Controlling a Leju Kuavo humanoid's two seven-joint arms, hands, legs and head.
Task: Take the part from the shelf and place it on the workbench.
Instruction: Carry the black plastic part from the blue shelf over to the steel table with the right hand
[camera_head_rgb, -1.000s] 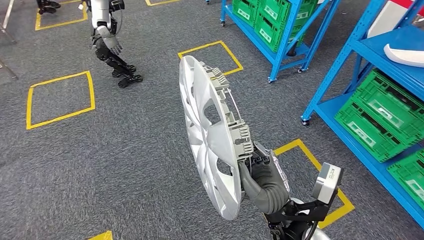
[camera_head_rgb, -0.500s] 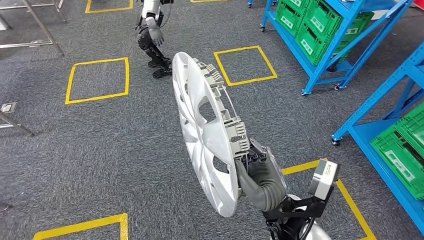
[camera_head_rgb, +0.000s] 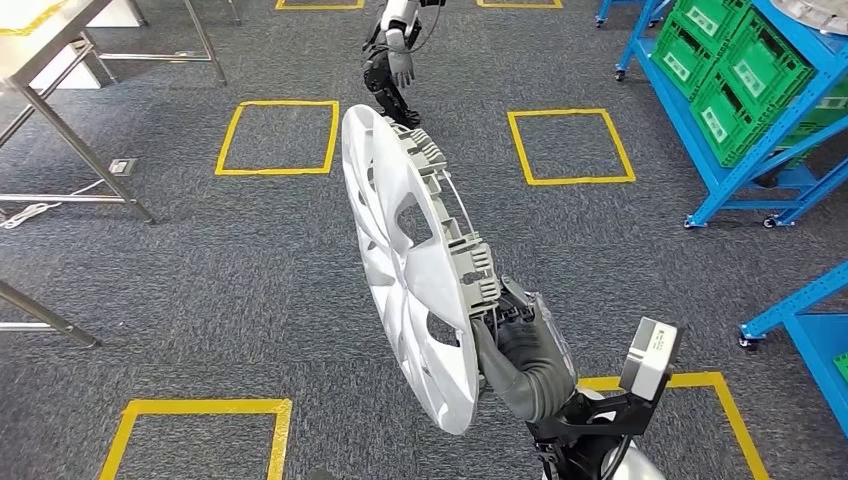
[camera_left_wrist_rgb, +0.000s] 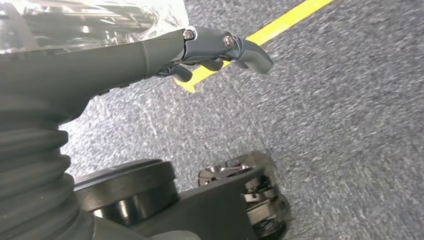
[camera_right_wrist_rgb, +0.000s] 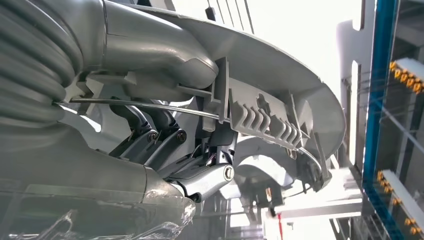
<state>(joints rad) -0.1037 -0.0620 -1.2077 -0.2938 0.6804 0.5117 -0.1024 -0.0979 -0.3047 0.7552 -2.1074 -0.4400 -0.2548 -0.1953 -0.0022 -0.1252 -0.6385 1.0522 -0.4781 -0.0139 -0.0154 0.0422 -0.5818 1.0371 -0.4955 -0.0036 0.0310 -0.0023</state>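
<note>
Notice how the whole head view has swung over the last second: the blue shelves (camera_head_rgb: 760, 120) with their green crates (camera_head_rgb: 720, 75) have slid off to the right edge, and a metal bench (camera_head_rgb: 60, 60) has come into the upper left corner. That is the camera turning with the body, not the things moving. Your part, the silver wheel cover (camera_head_rgb: 420, 260), sits as it did before, upright on edge and up off the floor, in front of the torso, with the right hand (camera_head_rgb: 520, 350) clamped on its lower rim; the right wrist view shows the fingers (camera_right_wrist_rgb: 165, 140) hooked behind the ribbed back of the rim. Your left hand (camera_left_wrist_rgb: 215, 47) hangs over the carpet with fingers loosely curled and nothing in them. Judging by this, the pick is done and you are mid-turn toward the bench; the placing is not yet begun. Another robot (camera_head_rgb: 395, 55) stands ahead.
</note>
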